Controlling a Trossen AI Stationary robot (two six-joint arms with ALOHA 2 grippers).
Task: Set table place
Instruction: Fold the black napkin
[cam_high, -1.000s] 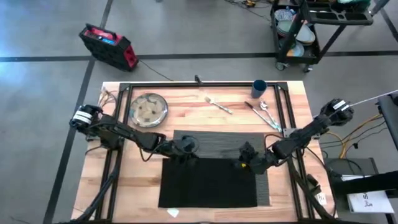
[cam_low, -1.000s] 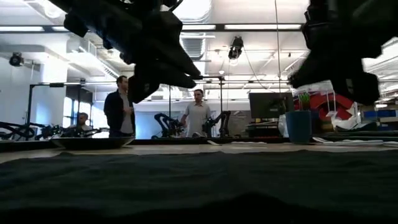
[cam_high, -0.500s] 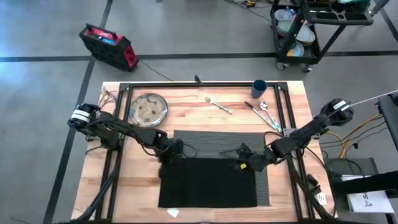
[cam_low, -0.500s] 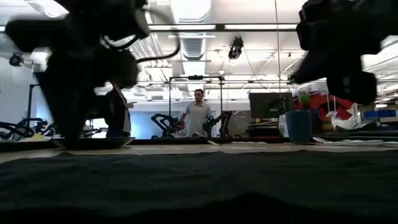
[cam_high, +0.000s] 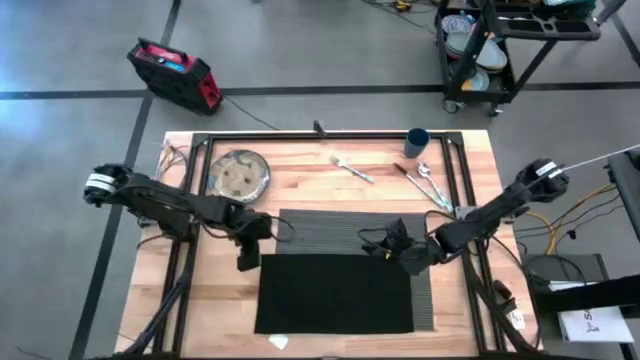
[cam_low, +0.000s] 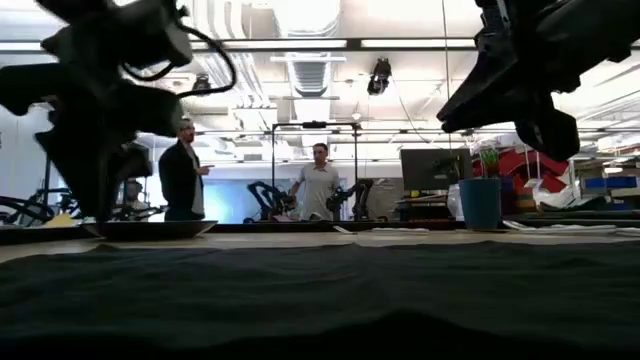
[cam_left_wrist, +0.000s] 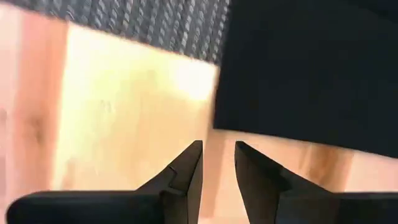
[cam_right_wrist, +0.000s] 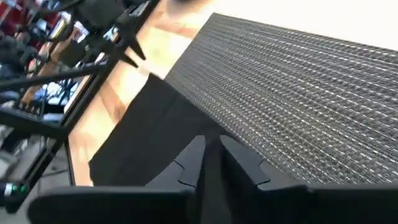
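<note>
On the worktop (cam_high: 310, 185), your plate (cam_high: 239, 175) and cup (cam_high: 417, 141) sit apart from the mat (cam_high: 345, 232), napkin (cam_high: 335, 294) spread, left hand (cam_high: 247, 262) slightly parted, right hand (cam_high: 392, 238) nearly closed, both empty.

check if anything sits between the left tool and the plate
Nothing visible does. In the high view the left tool is over bare table just off the black napkin's left edge, and the plate lies beyond it toward the far rail, with only open wood and the arm's own links between.
</note>
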